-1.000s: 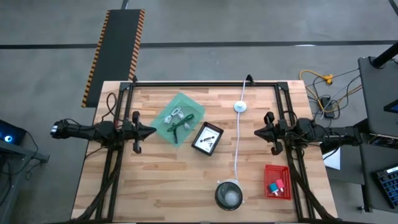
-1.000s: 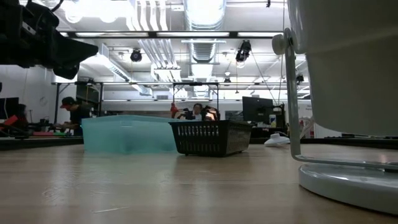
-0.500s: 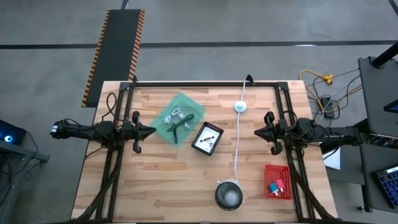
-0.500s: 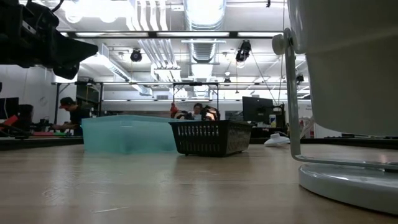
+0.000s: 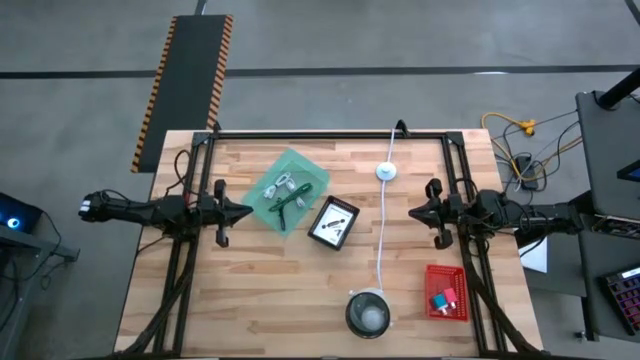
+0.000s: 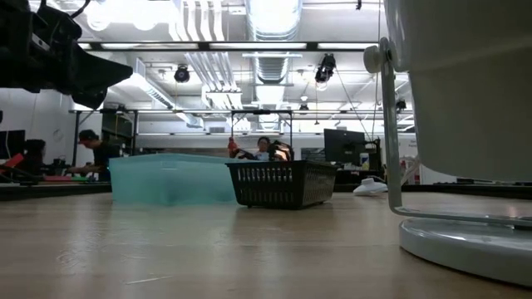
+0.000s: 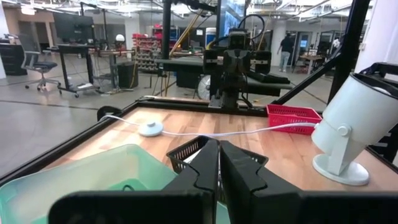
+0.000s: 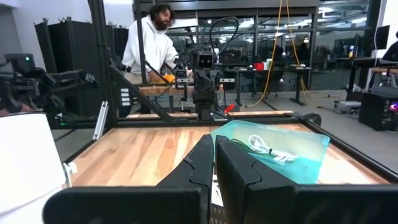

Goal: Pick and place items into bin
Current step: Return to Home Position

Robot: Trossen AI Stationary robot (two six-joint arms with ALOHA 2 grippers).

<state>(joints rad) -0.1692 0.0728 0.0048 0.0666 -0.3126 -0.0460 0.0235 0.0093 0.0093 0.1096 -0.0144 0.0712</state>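
The left gripper [image 5: 248,211] is held above the left edge of the table [image 5: 250,290], pointed toward the middle, with its fingers pressed together and nothing between them. Just beside it, a green bin [image 5: 312,170] is set at an angle; coiled white cables [image 5: 280,186] and a coiled dark green cable [image 5: 288,207] are contained in it. A black basket [image 5: 343,204] is placed against the bin's right corner, and a white card [image 5: 330,228] is seen inside it. A white cord [image 5: 383,225] with a round puck [image 5: 386,171] is laid from the far edge down to a white lamp [image 5: 367,314] at the near edge. The right gripper [image 5: 411,212] is held above the right side, facing the left one, its fingers likewise pressed together and empty. Near the right front corner, a red bin [image 5: 445,275] is shown, holding a blue adaptor [image 5: 437,301] and a red adaptor [image 5: 450,296].
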